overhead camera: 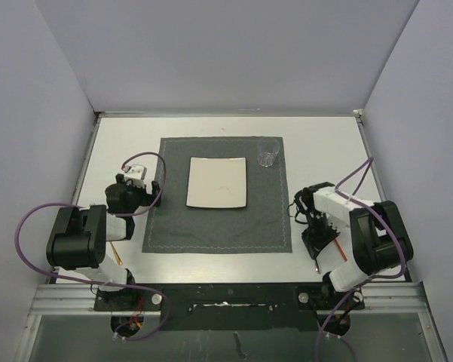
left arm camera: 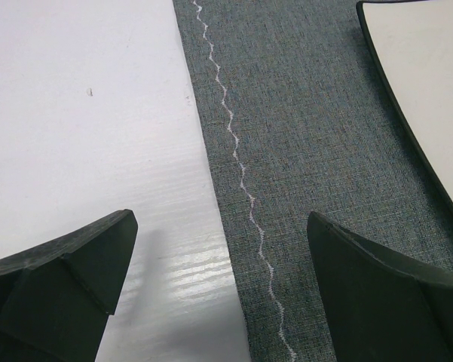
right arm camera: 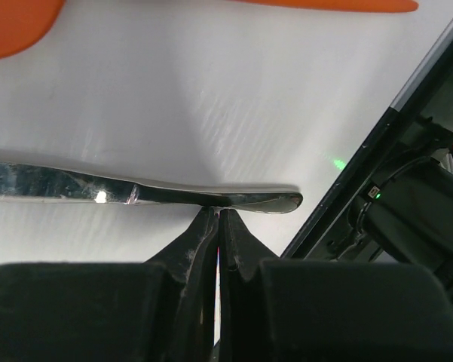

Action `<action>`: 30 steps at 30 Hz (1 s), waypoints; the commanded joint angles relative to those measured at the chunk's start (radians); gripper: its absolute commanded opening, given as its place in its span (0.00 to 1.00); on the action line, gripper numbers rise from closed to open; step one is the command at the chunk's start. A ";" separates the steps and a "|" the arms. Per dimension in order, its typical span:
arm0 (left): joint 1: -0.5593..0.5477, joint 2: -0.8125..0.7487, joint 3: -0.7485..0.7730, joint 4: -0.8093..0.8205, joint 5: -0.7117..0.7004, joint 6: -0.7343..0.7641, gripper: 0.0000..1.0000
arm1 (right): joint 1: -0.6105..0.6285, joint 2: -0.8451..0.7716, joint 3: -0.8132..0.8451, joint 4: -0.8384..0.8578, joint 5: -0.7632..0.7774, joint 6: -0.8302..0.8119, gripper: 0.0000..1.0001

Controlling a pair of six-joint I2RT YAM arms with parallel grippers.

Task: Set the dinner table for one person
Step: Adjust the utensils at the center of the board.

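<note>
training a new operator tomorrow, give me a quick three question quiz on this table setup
1. True or false: the plate lies on the placemat.
2. Where does the glass stand? A) on the plate B) on the placemat's far right corner C) tipped over off the mat
3. Fill in: the ___ claw is wide open; the other is shut, its tips against a metal utensil.

Key: 1 true. 2 B. 3 left: the left claw gapes over the placemat's left edge, while the right claw is shut.
</note>
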 commanded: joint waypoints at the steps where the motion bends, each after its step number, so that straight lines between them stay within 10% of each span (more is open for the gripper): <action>1: 0.000 0.007 -0.002 0.079 0.006 -0.003 0.98 | -0.027 0.033 0.026 -0.057 0.059 0.048 0.00; 30: 0.001 0.008 -0.002 0.079 0.006 -0.003 0.98 | -0.205 0.278 0.224 -0.054 0.031 -0.065 0.00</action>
